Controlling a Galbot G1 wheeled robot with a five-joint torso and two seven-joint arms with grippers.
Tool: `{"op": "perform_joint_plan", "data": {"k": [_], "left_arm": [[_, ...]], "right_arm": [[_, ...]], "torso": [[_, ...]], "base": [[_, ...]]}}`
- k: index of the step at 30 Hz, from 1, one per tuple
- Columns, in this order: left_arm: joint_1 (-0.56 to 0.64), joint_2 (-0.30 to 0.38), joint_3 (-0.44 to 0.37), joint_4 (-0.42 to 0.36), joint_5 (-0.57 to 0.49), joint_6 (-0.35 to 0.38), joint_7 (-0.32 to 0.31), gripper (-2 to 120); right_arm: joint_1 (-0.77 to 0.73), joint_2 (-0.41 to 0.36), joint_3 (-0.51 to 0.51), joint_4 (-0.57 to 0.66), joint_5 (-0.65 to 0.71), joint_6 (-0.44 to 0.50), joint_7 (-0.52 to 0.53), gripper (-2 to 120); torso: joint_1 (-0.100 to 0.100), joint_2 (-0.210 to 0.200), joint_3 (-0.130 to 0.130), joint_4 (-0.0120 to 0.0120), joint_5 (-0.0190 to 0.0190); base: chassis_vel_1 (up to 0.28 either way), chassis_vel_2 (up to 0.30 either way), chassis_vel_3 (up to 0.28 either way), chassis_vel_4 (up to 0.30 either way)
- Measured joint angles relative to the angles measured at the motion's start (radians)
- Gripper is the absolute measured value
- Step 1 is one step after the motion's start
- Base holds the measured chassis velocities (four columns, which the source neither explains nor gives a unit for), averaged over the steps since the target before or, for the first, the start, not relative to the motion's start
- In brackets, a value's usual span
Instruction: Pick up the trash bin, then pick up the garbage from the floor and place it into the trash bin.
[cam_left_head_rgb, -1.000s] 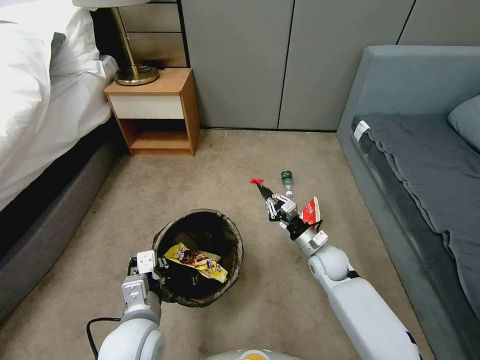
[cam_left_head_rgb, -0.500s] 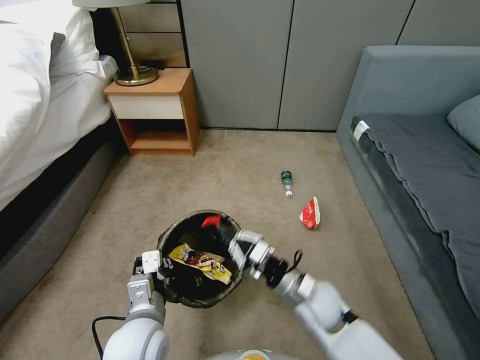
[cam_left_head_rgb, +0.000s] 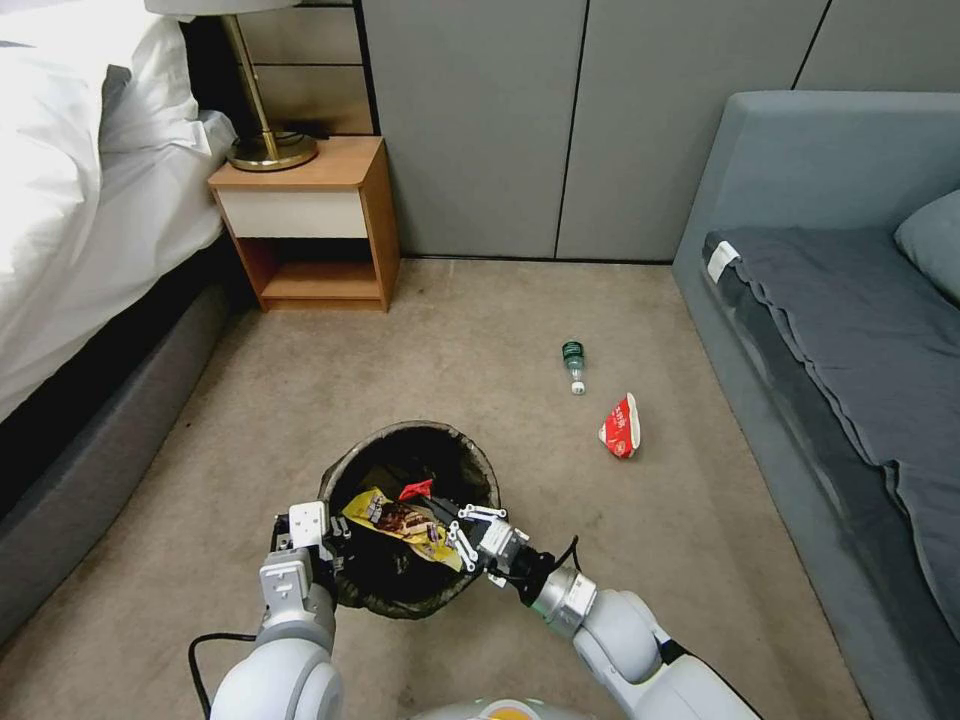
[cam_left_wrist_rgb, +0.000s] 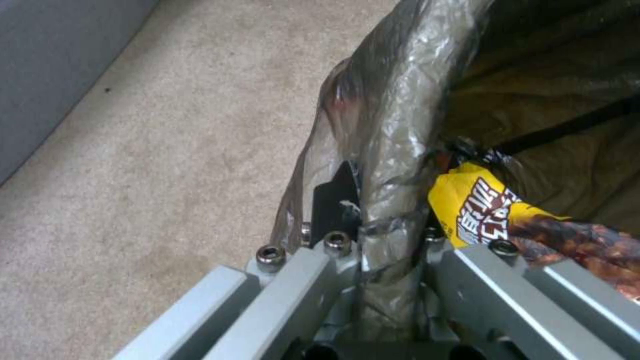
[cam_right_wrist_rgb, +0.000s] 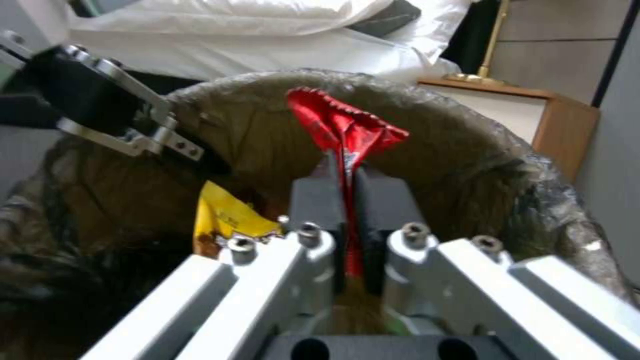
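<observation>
Deposit step. The left gripper (cam_left_wrist_rgb: 373, 240) holds the trash bin (cam_left_head_rgb: 470, 460) by its bag-lined rim, fingers pinching it. The right gripper (cam_right_wrist_rgb: 343, 200), fingers pressed on a red wrapper (cam_right_wrist_rgb: 343, 125), hangs over the bin's mouth above a yellow wrapper (cam_left_head_rgb: 400, 520). Next move, by judgement: spread the fingers while inside the rim. A bottle (cam_left_head_rgb: 573, 362) and red packet (cam_left_head_rgb: 620, 425) lie on the carpet (cam_left_head_rgb: 480, 330) between bed (cam_left_head_rgb: 60, 200) and sofa (cam_left_head_rgb: 850, 300).

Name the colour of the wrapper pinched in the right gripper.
Red wrapper, clearest in the right wrist view.
</observation>
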Motion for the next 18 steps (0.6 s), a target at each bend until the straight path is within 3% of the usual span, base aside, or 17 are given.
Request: {"op": "perform_joint_plan", "data": {"k": [9, 12, 18], "left_arm": [[0.002, 0.0, -0.001, -0.001, 0.0, -0.001, 0.0, 0], [0.003, 0.0, -0.001, -0.002, 0.0, -0.002, 0.001, 0], [0.003, -0.001, 0.0, -0.008, 0.001, -0.002, 0.001, 0]], "right_arm": [[0.002, 0.005, 0.001, 0.0, -0.003, 0.0, 0.006, 33], [0.0, 0.005, 0.002, 0.01, -0.004, 0.0, 0.006, 50], [0.002, 0.001, 0.002, 0.027, -0.004, -0.01, 0.01, 68]], "torso": [[0.0, 0.0, 0.0, 0.0, 0.0], [0.0, 0.0, 0.0, 0.0, 0.0], [0.0, 0.0, 0.0, 0.0, 0.0]], "base": [[0.0, 0.0, 0.0, 0.0], [0.0, 0.0, 0.0, 0.0], [0.0, 0.0, 0.0, 0.0]]}}
